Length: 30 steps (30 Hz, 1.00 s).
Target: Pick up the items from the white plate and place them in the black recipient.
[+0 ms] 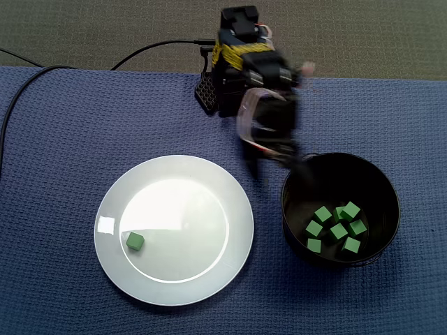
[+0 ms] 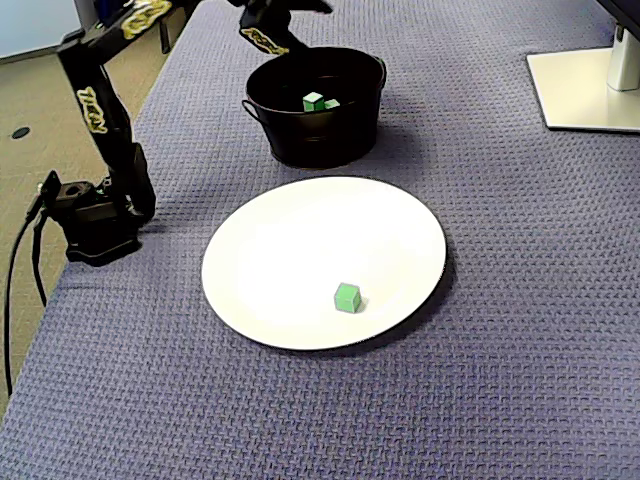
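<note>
One green cube (image 1: pixel 135 241) lies on the white plate (image 1: pixel 209 279), near its left side; in the other fixed view the cube (image 2: pixel 347 297) sits on the near part of the plate (image 2: pixel 260 240). The black bucket (image 1: pixel 386 183) holds several green cubes (image 1: pixel 339 231), and two of these cubes (image 2: pixel 320 101) show over the rim of the bucket (image 2: pixel 315 145). My gripper (image 1: pixel 274 164) is motion-blurred just above the bucket's left rim. Its two fingers look spread apart, with nothing green between them. The top edge of the other fixed view cuts off its tip.
Everything rests on a blue woven cloth (image 1: pixel 63 139). The arm's base (image 2: pixel 95 215) stands at the cloth's edge with a black cable (image 1: pixel 154 47) running off. A white monitor foot (image 2: pixel 585 85) sits at the cloth's far corner.
</note>
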Each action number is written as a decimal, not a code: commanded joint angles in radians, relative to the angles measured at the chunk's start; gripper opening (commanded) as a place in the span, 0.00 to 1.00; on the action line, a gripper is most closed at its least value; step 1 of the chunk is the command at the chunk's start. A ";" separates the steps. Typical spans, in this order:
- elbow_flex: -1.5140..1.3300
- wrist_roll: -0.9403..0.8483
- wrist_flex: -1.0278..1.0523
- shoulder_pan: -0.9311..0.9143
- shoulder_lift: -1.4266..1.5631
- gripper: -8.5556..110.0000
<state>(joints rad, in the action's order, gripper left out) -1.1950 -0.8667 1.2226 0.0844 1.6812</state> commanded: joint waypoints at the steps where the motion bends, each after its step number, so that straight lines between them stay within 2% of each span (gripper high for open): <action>1: 0.072 -0.247 -0.081 -0.319 0.015 0.41; 6: -0.021 -0.492 -0.334 -0.526 -0.133 0.40; 8: -0.087 -0.565 -0.462 -0.577 -0.186 0.41; 11: -0.158 -0.635 -0.541 -0.617 -0.250 0.41; 17: -0.331 -0.666 -0.759 -0.641 -0.342 0.42; 24: -0.425 -0.667 -0.808 -0.641 -0.390 0.38; 30: -0.483 -0.673 -0.943 -0.653 -0.446 0.35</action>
<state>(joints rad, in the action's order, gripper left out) -1.6751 -1.5340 0.3405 -0.5553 1.2364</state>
